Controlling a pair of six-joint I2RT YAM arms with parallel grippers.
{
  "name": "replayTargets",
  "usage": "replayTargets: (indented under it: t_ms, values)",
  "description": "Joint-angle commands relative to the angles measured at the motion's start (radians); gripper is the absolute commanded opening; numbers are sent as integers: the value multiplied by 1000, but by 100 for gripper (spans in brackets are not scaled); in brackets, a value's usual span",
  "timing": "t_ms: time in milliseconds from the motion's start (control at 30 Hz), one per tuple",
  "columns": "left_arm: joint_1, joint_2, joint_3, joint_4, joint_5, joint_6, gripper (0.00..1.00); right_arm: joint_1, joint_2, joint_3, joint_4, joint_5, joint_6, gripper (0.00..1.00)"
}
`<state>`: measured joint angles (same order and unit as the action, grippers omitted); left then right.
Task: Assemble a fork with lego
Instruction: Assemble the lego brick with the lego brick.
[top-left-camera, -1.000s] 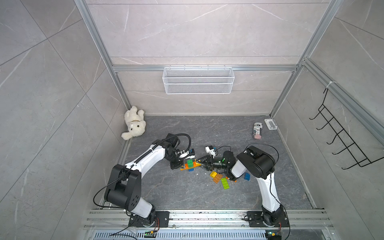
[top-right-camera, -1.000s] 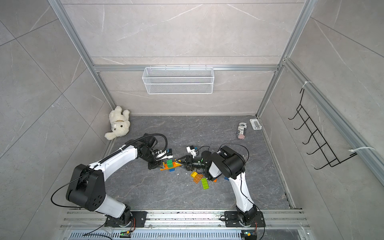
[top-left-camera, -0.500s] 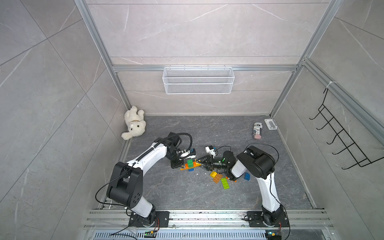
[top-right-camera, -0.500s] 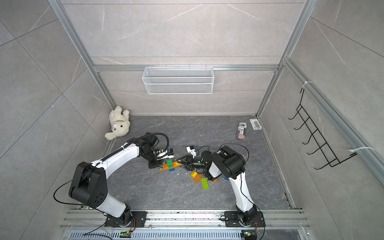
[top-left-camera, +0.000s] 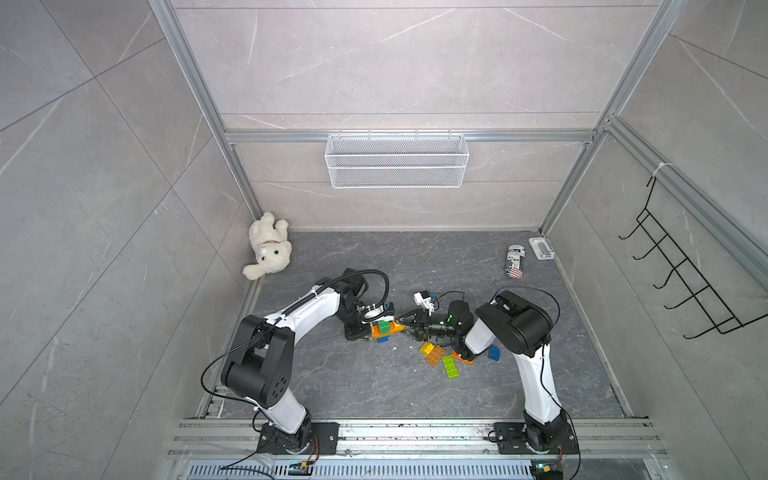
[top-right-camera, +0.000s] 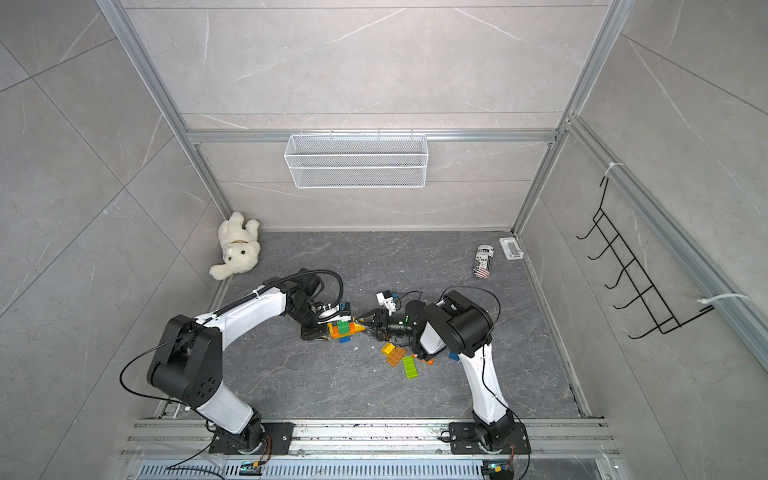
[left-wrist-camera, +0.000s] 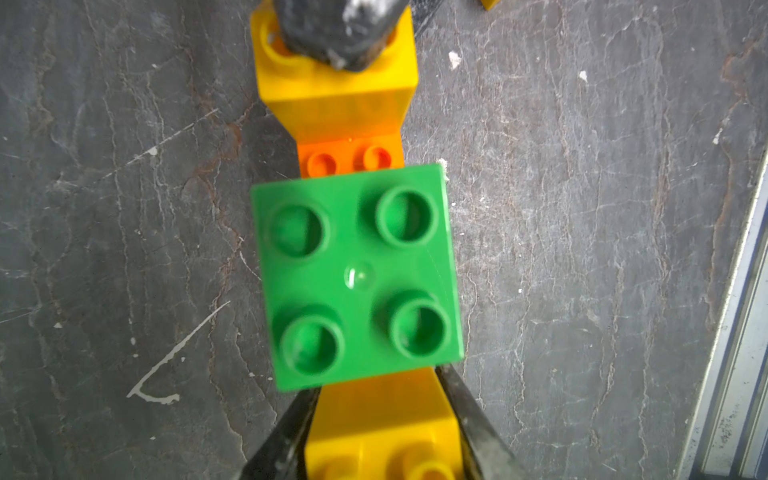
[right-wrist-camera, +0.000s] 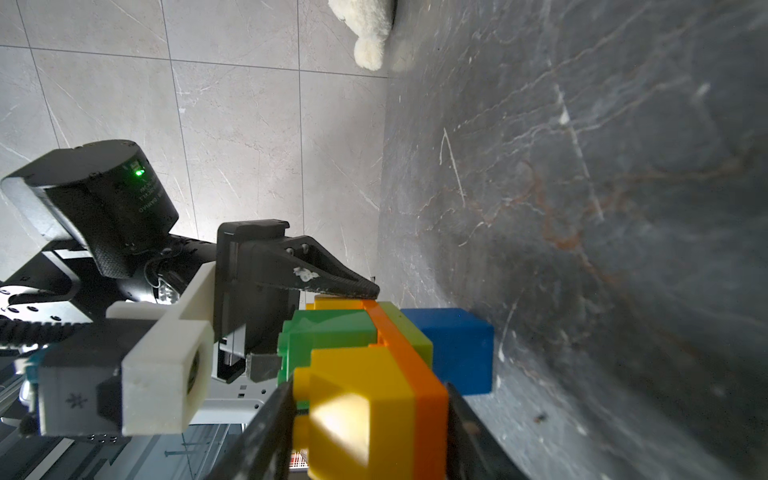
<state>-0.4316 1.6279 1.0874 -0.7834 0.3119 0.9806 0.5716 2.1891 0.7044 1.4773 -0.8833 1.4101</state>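
Lego assembly: a short bar of chunky studded plastic bricks, held between the two arms near the middle of the dark grey stone-patterned table.

Make-up of the lego assembly, from the wrist views:
- green square four-stud brick, top centre
- thin orange plate, directly under the green brick
- yellow sloped brick, on the end toward the right arm
- second yellow sloped brick, on the end toward the left arm
- lime brick and blue block, beneath the plate

Whether the blue block touches the table cannot be told.

Left pincer: points downward. Its fingers are clamped on the two sides of the second yellow sloped brick.

Right pincer: rolled on its side and clamped on the opposite end. One finger lies on the studs of the yellow sloped brick, the other under the thin orange plate.

Loose lego, lying flat on the table just beside the right arm, toward the front rail:
- small yellow brick
- orange oblong brick, touching the yellow one
- lime oblong brick
- small blue brick, set apart in front of the arm's elbow

Other items:
- white plush bear, back left corner
- printed drinks can, on its side at back right
- white wire basket, on the rear wall
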Motion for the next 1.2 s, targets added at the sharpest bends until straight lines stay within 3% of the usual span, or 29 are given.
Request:
replayTargets:
  t_ms: [0,200,667,1167]
  values:
    - [-1,3,8,-25,0,23,42,1,-31,0,-45,-7,-20,56]
    - [-1,5,-2,-24,3,17,40,2,-55,-6,-46,-10,-22,57]
    - [1,-101,-77,73,6,-19,57,2,-73,-21,-48,-16,-34,59]
    - [10,-185,-137,115,10,-60,65,-25,-86,-110,-62,15,-84,60]
